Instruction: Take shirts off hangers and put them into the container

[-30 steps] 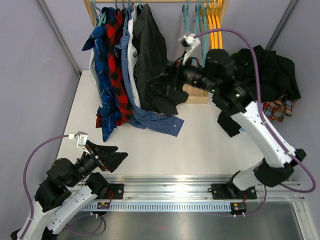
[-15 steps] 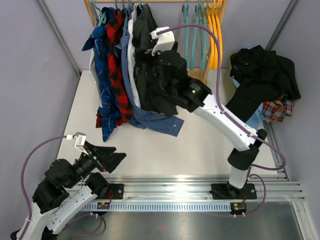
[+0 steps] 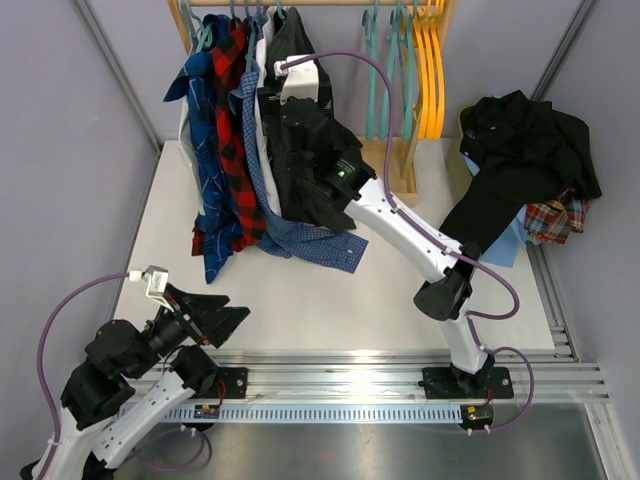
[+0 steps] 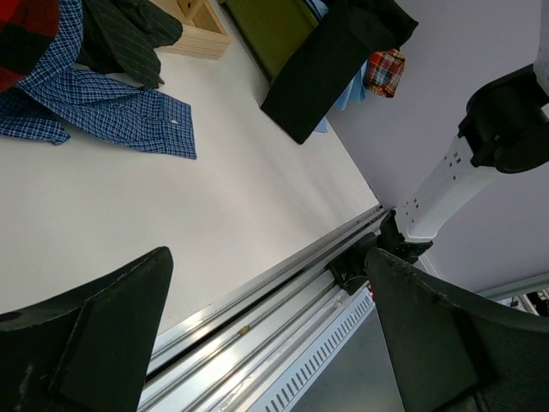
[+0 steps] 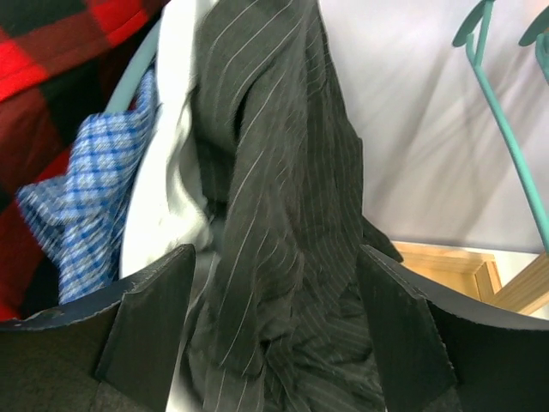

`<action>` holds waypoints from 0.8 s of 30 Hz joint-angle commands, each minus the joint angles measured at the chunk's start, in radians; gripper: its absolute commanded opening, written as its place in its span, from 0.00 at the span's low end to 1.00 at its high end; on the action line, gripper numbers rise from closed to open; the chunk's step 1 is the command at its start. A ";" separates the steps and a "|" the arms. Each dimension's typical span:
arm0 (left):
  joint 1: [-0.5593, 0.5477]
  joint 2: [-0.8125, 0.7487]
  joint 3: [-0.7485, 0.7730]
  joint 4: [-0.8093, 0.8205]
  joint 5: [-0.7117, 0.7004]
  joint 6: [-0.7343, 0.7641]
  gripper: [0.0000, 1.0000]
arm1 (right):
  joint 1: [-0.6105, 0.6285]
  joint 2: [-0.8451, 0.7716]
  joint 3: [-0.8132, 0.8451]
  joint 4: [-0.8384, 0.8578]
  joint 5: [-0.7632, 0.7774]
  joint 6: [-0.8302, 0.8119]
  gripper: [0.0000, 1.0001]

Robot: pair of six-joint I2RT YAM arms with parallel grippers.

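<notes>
Right gripper: the right gripper [image 5: 274,257] is raised to the hanging clothes with its two black fingers [image 5: 146,326] spread wide, and nothing is clamped
Shirt at the gripper: a dark grey pinstriped cloth shirt [image 5: 274,163] hangs in the gap between those fingers, its folds running down past them; whether either finger touches the cloth cannot be told
Neighbours on the rack: a white cloth shirt [image 5: 171,172] hangs just left of the grey one, then a blue check cloth shirt [image 5: 94,215], a red-black plaid cloth shirt [image 3: 232,120] and a blue plaid cloth shirt [image 3: 205,150], all pressed together; the check shirt's tail lies on the table
Hangers: thin teal-green plastic hangers [image 3: 375,70] hang bare to the right of the grey shirt, beside thicker orange-yellow hangers [image 3: 430,70]
Container: an olive-green plastic bin [image 4: 273,30] stands at the far right of the table, well apart from the hanging shirts
In the bin: a black cloth shirt [image 3: 520,140] is heaped over it with part of it spilling down onto the table, and a brown-red plaid cloth shirt [image 3: 555,215] shows at the heap's lower edge
Left gripper: the left gripper [image 4: 268,266] hovers over the near left of the white table [image 3: 300,300], fingers wide apart with only bare tabletop between them
Near edge: an aluminium rail [image 3: 350,370] runs along the table's near edge and carries both arm bases
</notes>
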 commanded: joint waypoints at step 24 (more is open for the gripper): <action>0.000 -0.167 0.019 0.009 0.016 -0.029 0.99 | -0.198 0.017 0.019 -0.016 -0.282 0.071 0.04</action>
